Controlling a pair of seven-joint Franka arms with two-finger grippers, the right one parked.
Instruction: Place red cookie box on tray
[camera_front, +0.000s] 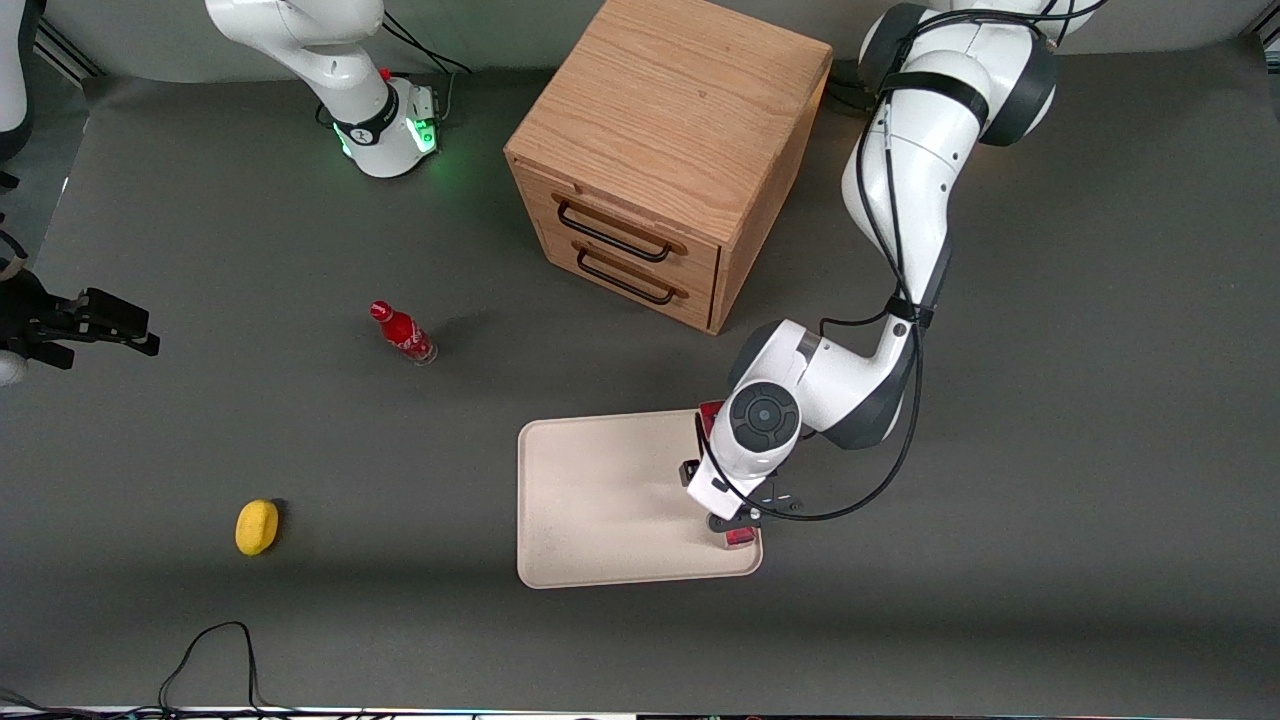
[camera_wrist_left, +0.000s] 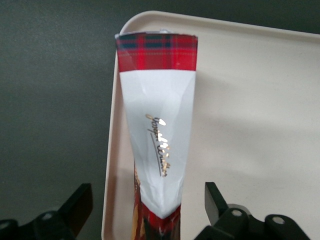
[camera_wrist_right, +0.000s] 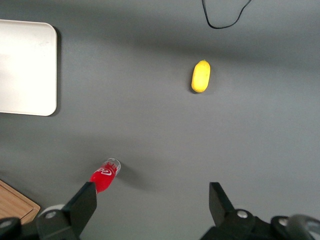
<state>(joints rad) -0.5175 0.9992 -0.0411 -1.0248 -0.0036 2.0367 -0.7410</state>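
Gripper (camera_wrist_left: 148, 210) w/ fingers spread wide, box betw. them untouched, so prob. released. Red cookie box (camera_wrist_left: 157, 125) lies flat on tray (camera_front: 600, 500) along its edge, lower right of centre in front view, mostly under the wrist.

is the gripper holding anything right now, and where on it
Nothing held: the gripper is open, its fingers apart from the red cookie box lying on the tray.
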